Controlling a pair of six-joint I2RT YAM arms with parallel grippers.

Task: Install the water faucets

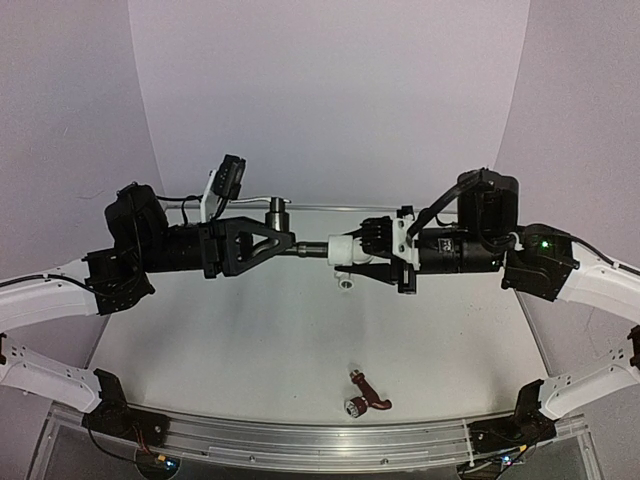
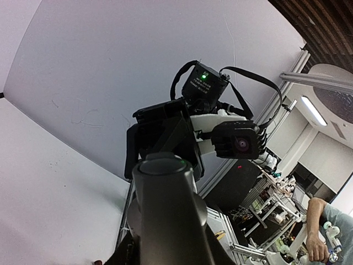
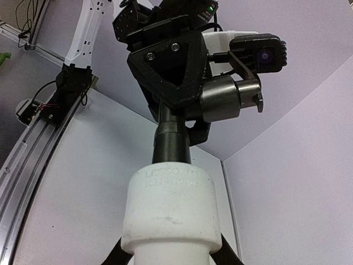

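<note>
**Asker:** What do you have in hand?

**Me:** My left gripper (image 1: 285, 240) is clamped narrow on the dark grey faucet (image 1: 277, 213), held up in the air above the table (image 1: 220, 340). My right gripper (image 1: 372, 238) has its fingers closed in on the white elbow fitting (image 1: 343, 250), one on each side of it.

**Asker:** How do the two lie to each other?

**Me:** Nose to nose. The faucet's stem runs level from left to right, straight along the line between my wrists, and its end sits in the mouth of the fitting. The right wrist view looks right up that stem. As I judge it, the next move turns on that one axis: if I twist around it, the stem goes in, but if I tilt off it, the stem will likely bind.

**Asker:** And the other faucet?

**Me:** The reddish-brown faucet (image 1: 368, 396) lies on the table near the front edge, well apart from both grippers and a little toward my right arm's side. Neither gripper is touching it.
</note>
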